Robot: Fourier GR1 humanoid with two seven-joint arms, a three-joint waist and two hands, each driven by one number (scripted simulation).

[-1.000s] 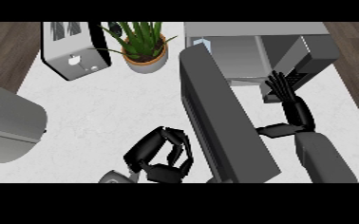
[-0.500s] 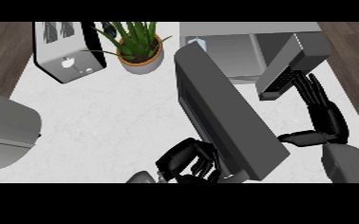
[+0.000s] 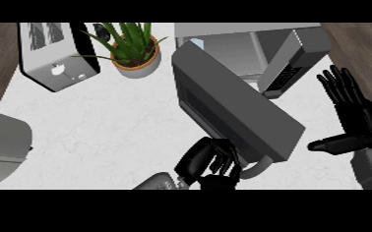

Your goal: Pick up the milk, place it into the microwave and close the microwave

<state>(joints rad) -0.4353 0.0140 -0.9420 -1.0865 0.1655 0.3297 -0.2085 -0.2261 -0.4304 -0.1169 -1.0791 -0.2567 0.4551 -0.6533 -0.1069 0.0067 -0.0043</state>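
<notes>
The microwave (image 3: 247, 49) stands at the back right with its cavity showing. Its dark door (image 3: 232, 108) is swung out toward me across the counter's middle. Only a bit of the milk carton is visible inside; the door and the casing hide much of the cavity. My left hand (image 3: 207, 164) is at the bottom centre, fingers curled, against the door's near edge beside the handle (image 3: 256, 167). At the right edge my right hand (image 3: 347, 103) is open, fingers up and thumb out, outside the microwave and apart from the door.
A silver toaster (image 3: 54, 54) stands at the back left, with a potted plant (image 3: 134, 51) beside it. A grey rounded object (image 3: 11, 145) shows at the left edge. White counter (image 3: 109, 123) lies between these and the door.
My right hand has come away from the microwave's right side and moved right and down. My left hand has shifted right along the door's near edge. The door looks swung a little further round.
</notes>
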